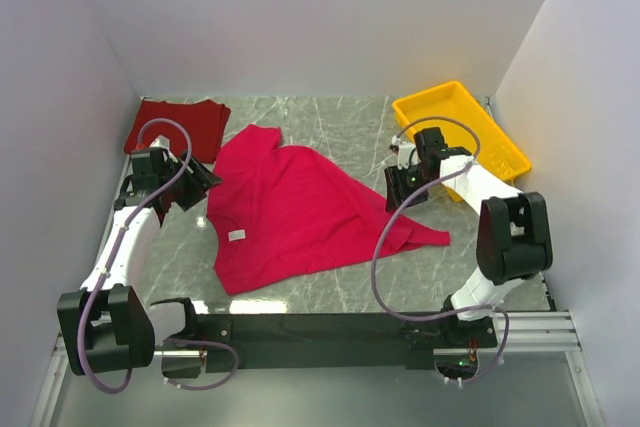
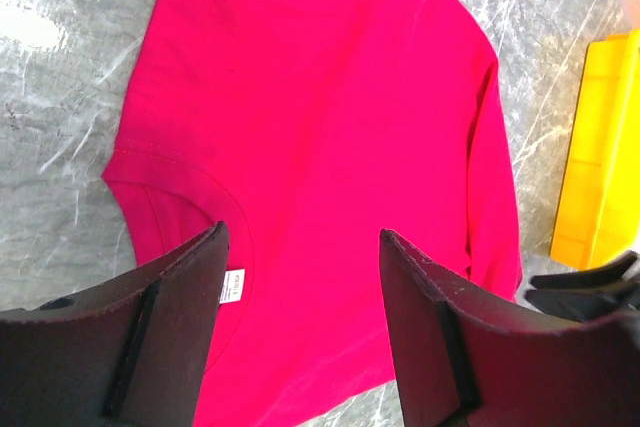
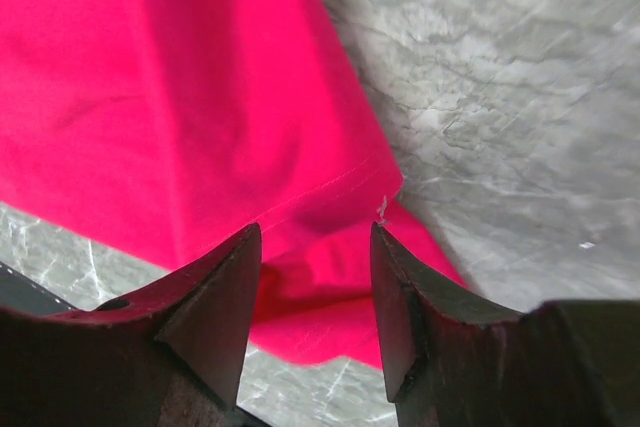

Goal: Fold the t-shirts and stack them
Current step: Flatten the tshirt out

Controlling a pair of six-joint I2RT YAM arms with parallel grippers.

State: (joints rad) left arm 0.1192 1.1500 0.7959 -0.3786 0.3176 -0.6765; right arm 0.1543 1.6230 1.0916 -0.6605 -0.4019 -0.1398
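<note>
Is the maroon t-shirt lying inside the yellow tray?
No, the maroon t-shirt lies on the table in the far left corner, well apart from the yellow tray at the far right.

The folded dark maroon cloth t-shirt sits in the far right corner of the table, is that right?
No. The top external view shows the folded dark maroon cloth t-shirt in the far left corner of the grey marble table.

Both arms stretch forward, the left hand (image 2: 300, 237) and right hand (image 3: 315, 232) each angled down with fingers parted.
</note>
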